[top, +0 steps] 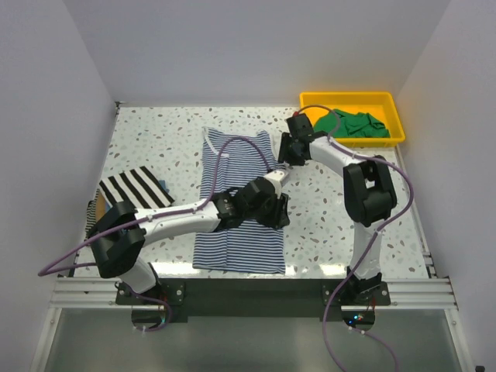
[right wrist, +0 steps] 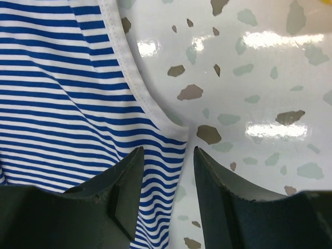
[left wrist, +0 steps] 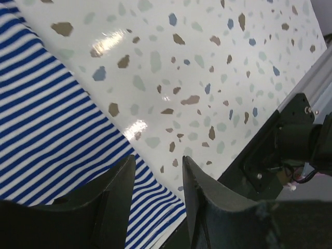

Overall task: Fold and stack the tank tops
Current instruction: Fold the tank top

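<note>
A thin navy-white striped tank top (top: 240, 248) lies flat in the middle of the table. My left gripper (top: 273, 211) is above its right side edge. In the left wrist view the gripper (left wrist: 158, 163) is open, and the striped cloth (left wrist: 46, 129) edge runs between the fingers. My right gripper (top: 287, 155) is at the top's right edge below the armhole. In the right wrist view it (right wrist: 167, 151) is open astride the white-bound hem of the striped top (right wrist: 62, 88). A bold black-white striped top (top: 136, 188) lies folded at the left. A green top (top: 358, 124) sits in the tray.
A yellow plastic tray (top: 353, 98) stands at the back right corner. The metal rail and the right arm's base (left wrist: 290, 140) run along the near table edge. White walls close in the table on three sides. Purple cables trail over the striped top.
</note>
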Robot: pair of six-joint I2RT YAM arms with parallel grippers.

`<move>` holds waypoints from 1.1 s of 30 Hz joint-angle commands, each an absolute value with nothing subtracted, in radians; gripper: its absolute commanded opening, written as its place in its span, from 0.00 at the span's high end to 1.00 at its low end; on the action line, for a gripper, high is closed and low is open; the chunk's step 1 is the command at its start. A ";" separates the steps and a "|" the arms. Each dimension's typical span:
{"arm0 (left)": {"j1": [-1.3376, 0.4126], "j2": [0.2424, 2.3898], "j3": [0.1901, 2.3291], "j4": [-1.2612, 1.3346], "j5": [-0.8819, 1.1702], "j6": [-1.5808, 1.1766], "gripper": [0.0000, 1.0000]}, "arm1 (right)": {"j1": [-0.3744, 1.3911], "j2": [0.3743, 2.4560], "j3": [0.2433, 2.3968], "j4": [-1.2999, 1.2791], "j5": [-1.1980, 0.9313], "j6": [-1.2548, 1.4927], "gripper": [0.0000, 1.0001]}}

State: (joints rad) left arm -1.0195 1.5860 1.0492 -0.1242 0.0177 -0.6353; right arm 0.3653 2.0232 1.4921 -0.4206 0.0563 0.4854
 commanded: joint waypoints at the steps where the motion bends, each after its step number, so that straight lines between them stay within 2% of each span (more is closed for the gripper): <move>1: -1.084 1.612 1.049 -0.133 -0.028 -0.660 0.54 | 0.368 2.055 1.552 -0.411 0.034 0.482 0.54; 4: -1.129 1.624 1.048 -0.143 -0.032 -0.669 0.54 | 0.368 2.085 1.556 -0.436 0.047 0.486 0.62; 9: -1.192 1.660 1.063 -0.218 -0.122 -0.680 0.54 | 0.368 2.106 1.532 -0.403 0.031 0.483 0.65; 11: -1.218 1.673 1.060 -0.238 -0.140 -0.690 0.54 | 0.368 2.117 1.535 -0.394 0.022 0.480 0.71; 12: -1.227 1.678 1.058 -0.244 -0.144 -0.693 0.54 | 0.368 2.126 1.539 -0.394 0.021 0.480 0.75; 13: -1.245 1.683 1.057 -0.253 -0.147 -0.701 0.54 | 0.370 2.129 1.542 -0.397 0.025 0.480 0.86; 16: -1.291 1.693 1.065 -0.282 -0.166 -0.710 0.53 | 0.368 2.132 1.552 -0.410 0.047 0.477 1.00; 26: -1.399 1.755 1.117 -0.322 -0.199 -0.695 0.52 | 0.368 2.109 1.578 -0.436 0.094 0.465 1.00; 33: -1.411 1.801 1.149 -0.333 -0.233 -0.684 0.57 | 0.368 2.109 1.578 -0.440 0.091 0.466 1.00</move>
State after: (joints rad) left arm -1.4078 1.7885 1.1053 -0.3237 -0.1875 -0.6933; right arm 0.3672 2.1143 1.5391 -0.4294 0.0689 0.4801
